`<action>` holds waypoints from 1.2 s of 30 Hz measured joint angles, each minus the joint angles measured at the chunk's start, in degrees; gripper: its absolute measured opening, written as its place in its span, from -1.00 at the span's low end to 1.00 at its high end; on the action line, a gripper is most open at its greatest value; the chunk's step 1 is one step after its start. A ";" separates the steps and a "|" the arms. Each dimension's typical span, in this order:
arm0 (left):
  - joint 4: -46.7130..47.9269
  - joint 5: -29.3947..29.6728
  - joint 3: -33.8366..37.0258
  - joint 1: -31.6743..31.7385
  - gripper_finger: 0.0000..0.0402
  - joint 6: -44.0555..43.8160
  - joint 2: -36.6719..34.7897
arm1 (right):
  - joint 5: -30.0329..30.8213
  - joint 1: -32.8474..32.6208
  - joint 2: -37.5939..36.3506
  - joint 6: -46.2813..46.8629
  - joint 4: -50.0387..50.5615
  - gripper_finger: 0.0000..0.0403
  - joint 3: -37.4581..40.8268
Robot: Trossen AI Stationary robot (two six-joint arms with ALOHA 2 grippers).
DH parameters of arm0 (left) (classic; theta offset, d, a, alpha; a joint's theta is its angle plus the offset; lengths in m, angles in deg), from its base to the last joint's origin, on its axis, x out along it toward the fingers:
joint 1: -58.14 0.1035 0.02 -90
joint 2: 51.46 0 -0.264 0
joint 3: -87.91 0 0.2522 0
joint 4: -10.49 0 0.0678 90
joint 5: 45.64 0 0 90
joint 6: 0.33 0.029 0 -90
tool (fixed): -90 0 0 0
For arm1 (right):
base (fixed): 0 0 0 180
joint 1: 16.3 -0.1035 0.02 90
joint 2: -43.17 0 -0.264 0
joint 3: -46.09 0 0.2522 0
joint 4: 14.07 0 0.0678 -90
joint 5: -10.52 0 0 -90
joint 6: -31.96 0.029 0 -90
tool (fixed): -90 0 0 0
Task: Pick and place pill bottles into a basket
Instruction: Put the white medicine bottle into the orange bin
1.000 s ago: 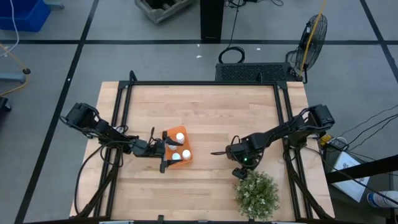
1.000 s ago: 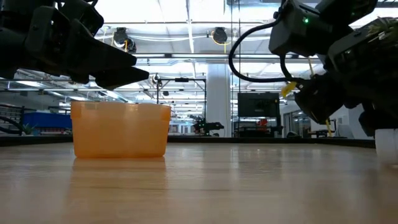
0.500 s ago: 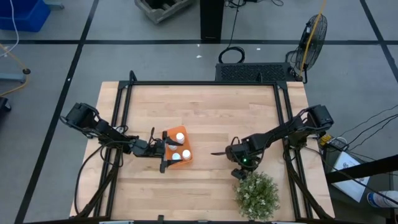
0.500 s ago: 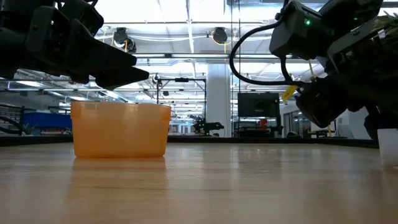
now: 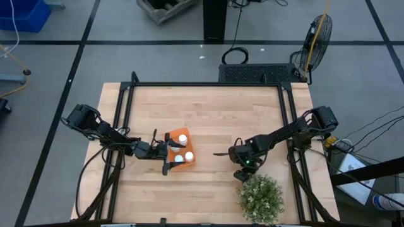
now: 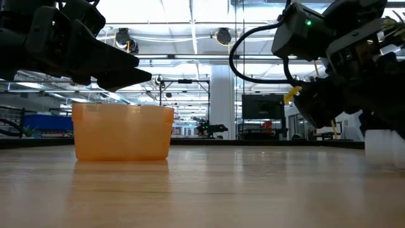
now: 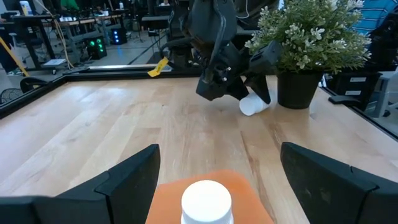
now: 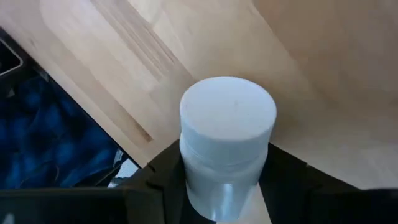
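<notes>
The right gripper [image 5: 242,171] sat low on the near-right part of the pale wooden table [image 5: 214,110], just on the far side of the bushy green potted plant [image 5: 259,197]. In its own wrist view a small white cylindrical pill bottle with a white cap [image 8: 227,140] stood directly between its two dark fingers [image 8: 155,180], one finger pressed to each side of the body, so the claw was narrowed onto that bottle. The bottle's long axis ran across the fingers, cap facing the wrist camera; in the left wrist view the same bottle [image 7: 253,104] lay tilted beside the plant's dark pot, under the right arm.

The relation that mattered for the next move was the basket's bearing: the small bright orange plastic basket with low walls [image 5: 189,157] lay well apart to the left of the right gripper, at about the same depth on the table. A carry would probably have to go leftward across bare wood.

The left gripper [image 5: 165,154] hung right at the basket's left side with its fingers spread wide, holding nothing. It was the nearer arm to the basket, and could have crowded a drop-off. Four white-capped bottles [image 5: 182,138] showed inside the basket.
</notes>
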 joint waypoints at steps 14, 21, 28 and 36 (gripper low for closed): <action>-0.02 0.05 0.00 0.00 0.67 0.04 0.00 | 6.73 5.00 -0.15 -7.53 -6.07 -0.24 -0.11; -0.04 0.05 0.00 0.00 0.67 0.04 0.00 | 13.71 8.34 0.03 -11.79 -18.32 -0.24 0.00; -0.32 0.08 0.00 0.00 0.67 0.16 0.00 | 18.66 10.78 0.14 -17.52 -24.95 -0.24 0.07; -2.59 5.64 0.00 0.00 0.67 2.98 -0.02 | 24.95 11.43 0.17 -26.48 -39.87 -0.24 0.13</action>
